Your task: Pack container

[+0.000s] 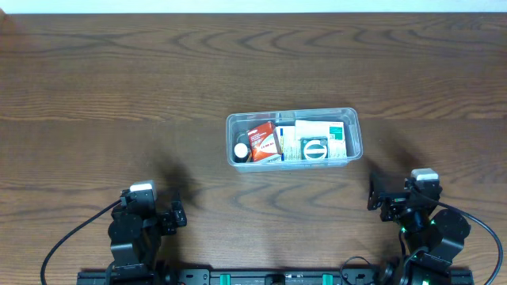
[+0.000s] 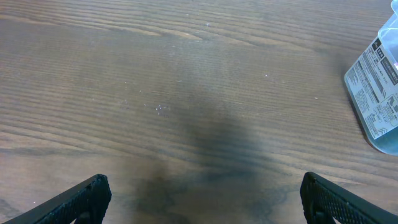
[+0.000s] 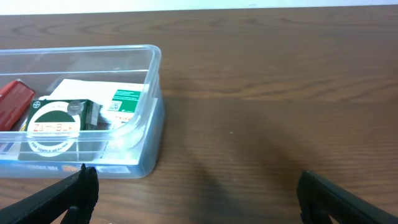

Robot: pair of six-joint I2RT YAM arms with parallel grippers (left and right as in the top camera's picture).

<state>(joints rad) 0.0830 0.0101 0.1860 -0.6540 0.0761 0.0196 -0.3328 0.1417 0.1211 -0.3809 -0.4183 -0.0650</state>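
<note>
Container: the clear container (image 1: 289, 114) stands on the tabletop (image 1: 119, 95), near the middle and a little to the right, its long side running left to right.
Contents, overhead view: a red box (image 1: 264, 141) lies in the left part, a white box (image 1: 321, 131) with green print fills the right part, and a small green box with a white circle on it is at the front wall. A small round dark and white thing (image 1: 241, 150) sits in the left front corner; what it is I cannot tell.
Contents, right wrist view: this camera sees the container (image 3: 149, 124) from the side, through its clear wall. The small green box is by the front wall, its white circle showing here too.
Left wrist view: only one rounded corner of the container (image 2: 387, 144) enters at the right edge, with a printed label (image 2: 376, 87) on it. The contents are not visible here.
Left pincer: the left pincer (image 2: 205, 199) is wide open and holds nothing, with bare tabletop between its fingers. In the overhead view it (image 1: 176, 215) is well apart from the container, at the front left.
Right pincer: the right pincer (image 3: 193, 193) is also wide open and empty. From above it (image 1: 379, 194) is near the container's right front corner, not touching it.
</note>
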